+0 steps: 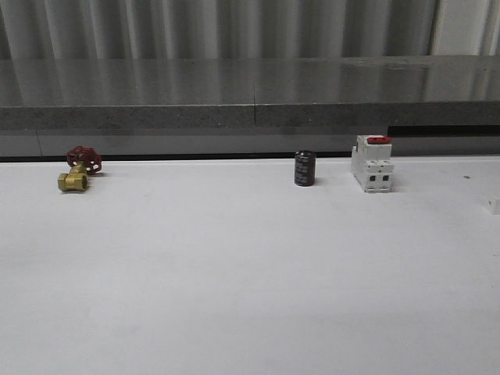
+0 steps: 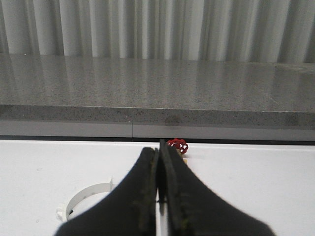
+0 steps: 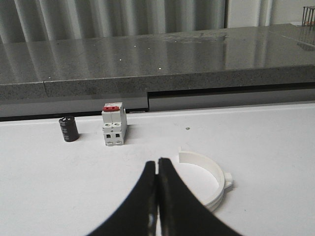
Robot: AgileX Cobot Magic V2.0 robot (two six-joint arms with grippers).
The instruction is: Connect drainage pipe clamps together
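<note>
You've got the table (image 1: 250,281) w/ both half-rings flat on it, well apart: one (image 3: 209,179) beside the right gripper (image 3: 157,164), one (image 2: 86,196) beside the left gripper (image 2: 158,152). Both jaws are together, empty. Open each, grip mid-arc, keep the end tabs free.

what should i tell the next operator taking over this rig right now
Left gripper: shut, holding nothing.
Right gripper: shut, holding nothing.
One clamp half lies on the white table by the left gripper; the other clamp half lies by the right gripper.
Along the far edge stand a brass valve, a black capacitor and a breaker.
Done: nothing; the halves lie apart.
Left: grasp both halves and join them.
</note>
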